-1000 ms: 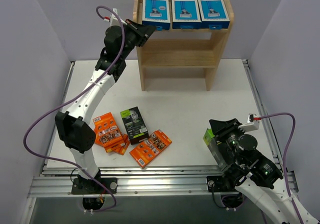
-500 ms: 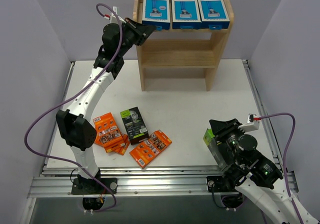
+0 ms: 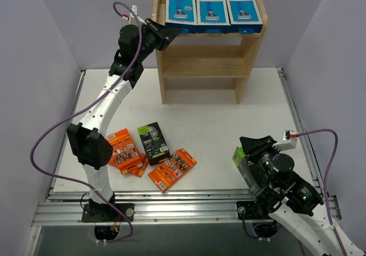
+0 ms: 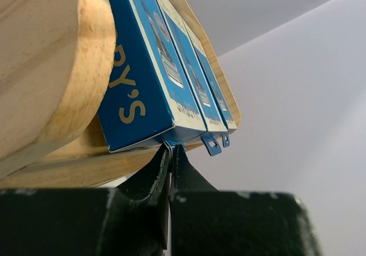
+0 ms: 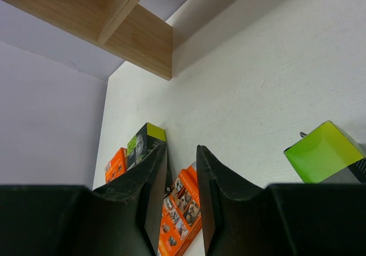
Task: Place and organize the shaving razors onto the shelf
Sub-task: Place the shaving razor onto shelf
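The wooden shelf (image 3: 200, 67) stands at the back; three blue-and-white razor boxes (image 3: 211, 10) lie side by side on its top tier. My left gripper (image 3: 171, 34) is at the front left corner of that tier, shut on the hang tab of the leftmost blue box (image 4: 143, 67), as the left wrist view (image 4: 171, 147) shows. Several orange packs (image 3: 171, 169) and a black-and-lime box (image 3: 153, 143) lie on the table at front left. My right gripper (image 5: 180, 147) is nearly shut and empty at front right, next to a second black-and-lime box (image 3: 241, 160).
The shelf's curved side panel (image 4: 46, 67) fills the left of the left wrist view. The middle and bottom tiers hold nothing. The second lime box (image 5: 323, 152) sits below my right fingers. Grey walls close in both sides.
The leftmost blue box has shifted slightly right, closer to the middle box, with my left gripper following. The right arm has not moved.
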Controlling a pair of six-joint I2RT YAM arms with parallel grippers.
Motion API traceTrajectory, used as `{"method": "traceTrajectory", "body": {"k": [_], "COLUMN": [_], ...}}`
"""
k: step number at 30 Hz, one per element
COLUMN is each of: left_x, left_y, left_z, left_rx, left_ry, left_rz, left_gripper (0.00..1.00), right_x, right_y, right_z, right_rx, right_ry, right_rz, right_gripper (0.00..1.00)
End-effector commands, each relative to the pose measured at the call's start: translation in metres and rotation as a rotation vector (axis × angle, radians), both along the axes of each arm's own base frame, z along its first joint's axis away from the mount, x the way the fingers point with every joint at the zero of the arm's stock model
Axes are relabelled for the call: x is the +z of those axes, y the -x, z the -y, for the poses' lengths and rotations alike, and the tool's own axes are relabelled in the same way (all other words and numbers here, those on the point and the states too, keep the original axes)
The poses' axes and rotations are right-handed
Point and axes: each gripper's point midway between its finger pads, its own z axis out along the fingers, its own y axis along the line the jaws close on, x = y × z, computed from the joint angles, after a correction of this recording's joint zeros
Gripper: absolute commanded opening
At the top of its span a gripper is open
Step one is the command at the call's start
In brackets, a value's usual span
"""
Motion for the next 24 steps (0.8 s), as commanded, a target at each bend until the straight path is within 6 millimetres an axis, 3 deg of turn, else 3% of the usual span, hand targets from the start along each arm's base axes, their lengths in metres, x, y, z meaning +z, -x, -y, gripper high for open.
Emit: {"method": "traceTrajectory", "body": {"k": [1, 11, 24], "left_x": [0.002, -0.014, -0.019], "left_y": [-0.001, -0.002, -0.012], "left_z": [0.005, 0.011, 0.007], "left_rx": [-0.027, -0.07, -0.098], "left_ry": [-0.014, -0.054, -0.064], "left_rz": [0.006, -0.03, -0.029], "left_gripper": [0.02, 0.02, 0.02], "right_x": [0.0, -0.002, 0.0], "right_y": [-0.004, -0.005, -0.006], "right_z": [0.006, 0.005, 0.005], "right_rx": [-0.032, -0.032, -0.032], "right_ry": [0.018, 0.02, 0.031], "right_rz": [0.009, 0.005, 0.009], "right_gripper": [0.24, 0.23, 0.23]}}
